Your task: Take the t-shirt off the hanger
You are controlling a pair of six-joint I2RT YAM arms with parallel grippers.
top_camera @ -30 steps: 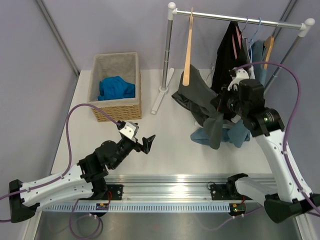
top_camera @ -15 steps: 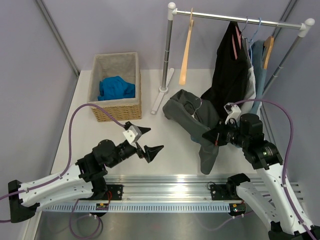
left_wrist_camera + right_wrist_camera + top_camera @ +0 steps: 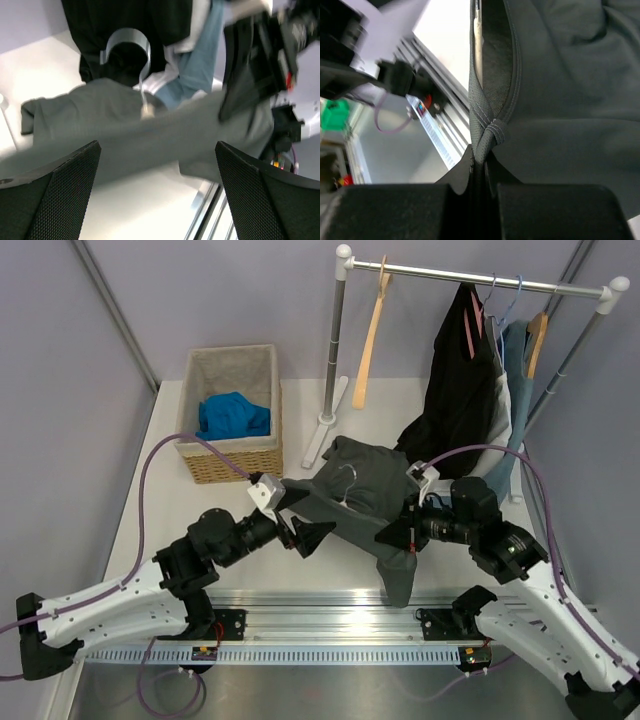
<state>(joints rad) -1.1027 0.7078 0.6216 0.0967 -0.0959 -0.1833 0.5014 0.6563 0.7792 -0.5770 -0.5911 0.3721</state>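
Grey t-shirt (image 3: pixel 365 480), with the hanger (image 3: pixel 127 52) hook poking from its collar, is held above the table between your arms. Your right gripper (image 3: pixel 479 167) is clamped on a fold, presenting it. Your left gripper (image 3: pixel 303 522) gapes wide, empty, alongside.

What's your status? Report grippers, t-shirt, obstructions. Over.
Right gripper shut on grey t-shirt, at a seamed edge. Left gripper open, facing the shirt. Shirt not yet off hanger, hook showing. Dark garments on rack just behind.
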